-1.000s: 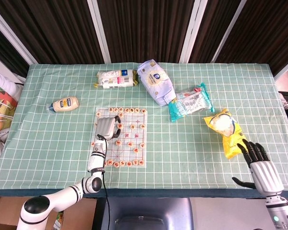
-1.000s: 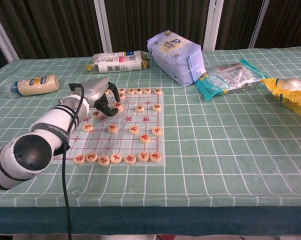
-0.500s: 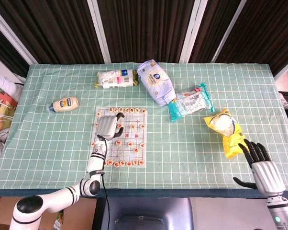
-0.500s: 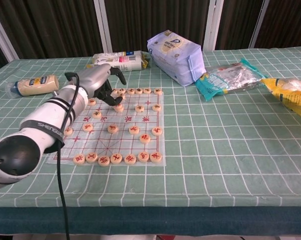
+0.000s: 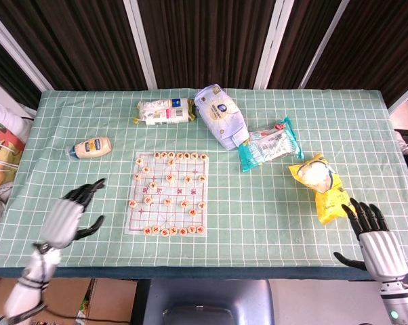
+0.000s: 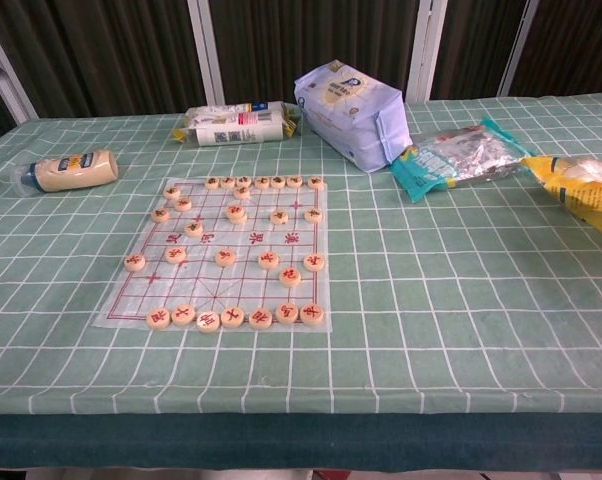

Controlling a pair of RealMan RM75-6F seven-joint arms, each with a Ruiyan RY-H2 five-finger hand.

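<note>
Your table (image 5: pixel 272 203) fills the middle of the head view under its green checked cloth, and the game board (image 5: pixel 167 193) lies flat just left of centre, its long side running from the top of the picture toward the near edge. Your left hand (image 5: pixel 67 218) sits at the lower left, well apart from the board, which lies to its right; its fingers are spread and it holds nothing. Your right hand (image 5: pixel 375 240) rests at the lower right, also spread and empty, nearest the yellow bag (image 5: pixel 322 187) and far from the board, so the left hand is the nearer one. The round game pieces (image 6: pixel 226 257) stand scattered over the board in the chest view. Half a second ago your left hand hung over the board's upper left rows; it has since pulled back off the board toward the table's left edge and risen to the chest view's upper left edge, where only its fingertips still show, while your right hand has barely moved.
</note>
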